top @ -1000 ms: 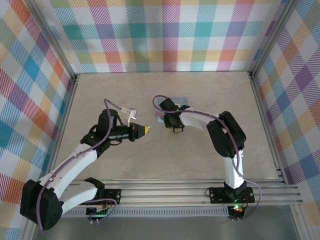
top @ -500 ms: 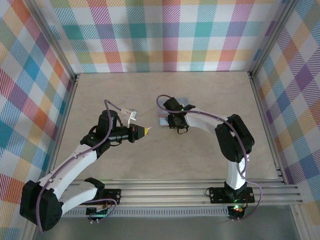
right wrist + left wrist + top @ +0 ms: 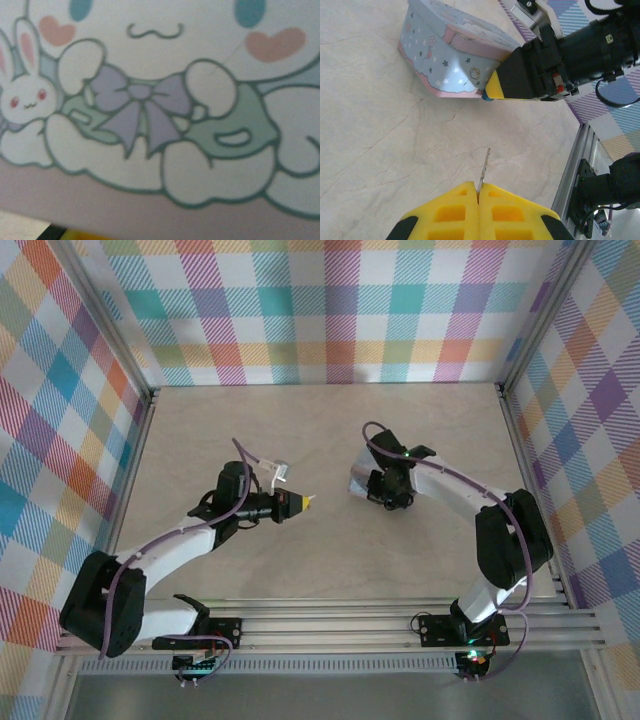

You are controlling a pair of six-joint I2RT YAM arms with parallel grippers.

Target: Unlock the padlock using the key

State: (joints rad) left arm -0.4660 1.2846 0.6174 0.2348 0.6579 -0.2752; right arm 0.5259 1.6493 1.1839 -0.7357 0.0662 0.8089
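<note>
Two tools over the desk (image 3: 200,430), key facing tin.
L tool (image 3: 306,503) is pinched tight on the key (image 3: 483,167), blade sticking out twd 3 o'clock. The tin (image 3: 357,478) lies near, at its 3 o'clock, apart from the key. R tool (image 3: 383,490) is at tin's edge; can't tell how wide it stands. The padlock (image 3: 487,98) is a small blue bit at tin's corner, under R tool's yellow tip.

Left end effector (image 3: 478,190) fully closed
</note>
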